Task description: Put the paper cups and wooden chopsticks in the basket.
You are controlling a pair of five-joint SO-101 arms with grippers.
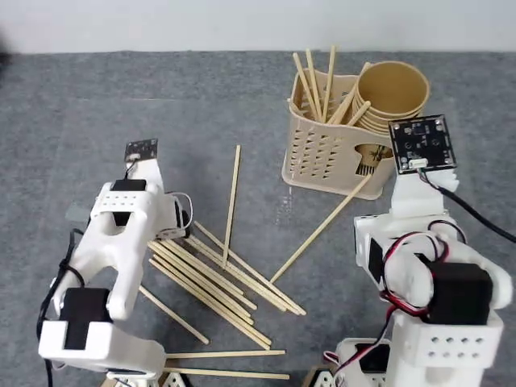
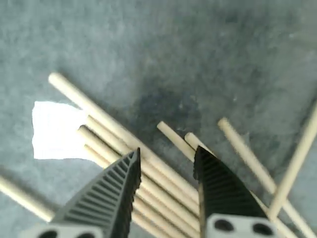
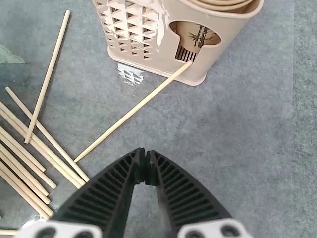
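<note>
Wooden chopsticks [image 2: 106,121] run half hidden beneath the left end effector [image 2: 167,151] (spread apart), the right end effector [image 3: 145,153] pinched together, empty

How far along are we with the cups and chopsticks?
Done: the paper cups sit stacked in the basket, with several chopsticks standing beside them. In hand: nothing is gripped; the left hand is open over the loose pile, and the right hand is shut and empty. Left: that pile, plus one chopstick leaning against the basket's side.
</note>
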